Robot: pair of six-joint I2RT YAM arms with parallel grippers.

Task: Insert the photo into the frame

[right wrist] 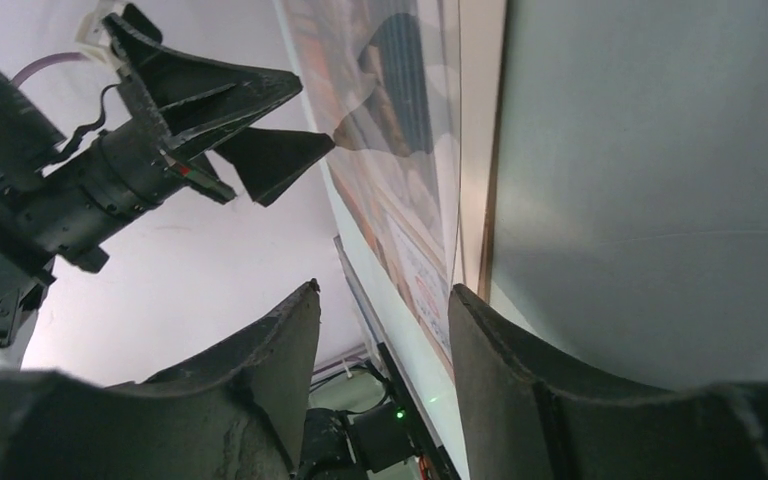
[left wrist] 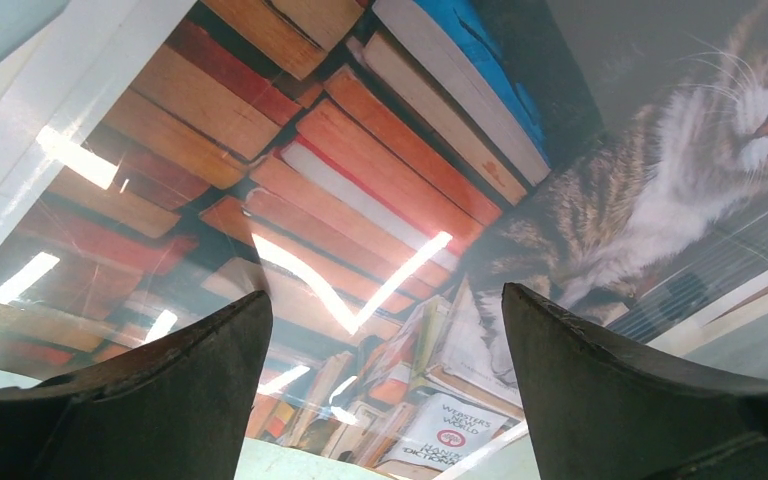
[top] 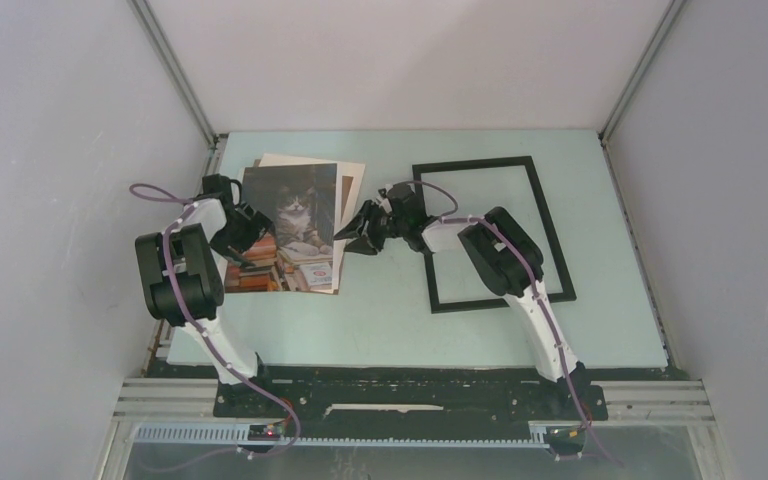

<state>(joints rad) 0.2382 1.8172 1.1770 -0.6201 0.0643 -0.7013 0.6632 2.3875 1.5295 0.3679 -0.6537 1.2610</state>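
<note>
The photo (top: 295,215), a glossy print of a grey cat beside stacked orange, red and blue books, lies at the left of the table on top of other sheets. My left gripper (top: 253,232) stands open over the photo's left part; in the left wrist view its fingers (left wrist: 385,292) straddle the printed books (left wrist: 380,180) without pinching anything. My right gripper (top: 355,238) is open at the stack's right edge, fingers (right wrist: 380,300) pointing along the table with nothing between them. The black frame (top: 551,225) lies flat to the right, partly under my right arm.
A white mat sheet (top: 280,160) and a brown cardboard board (top: 352,200) stick out from under the photo at the top and right. Grey walls close in the table on both sides and at the back. My left gripper (right wrist: 316,110) shows in the right wrist view.
</note>
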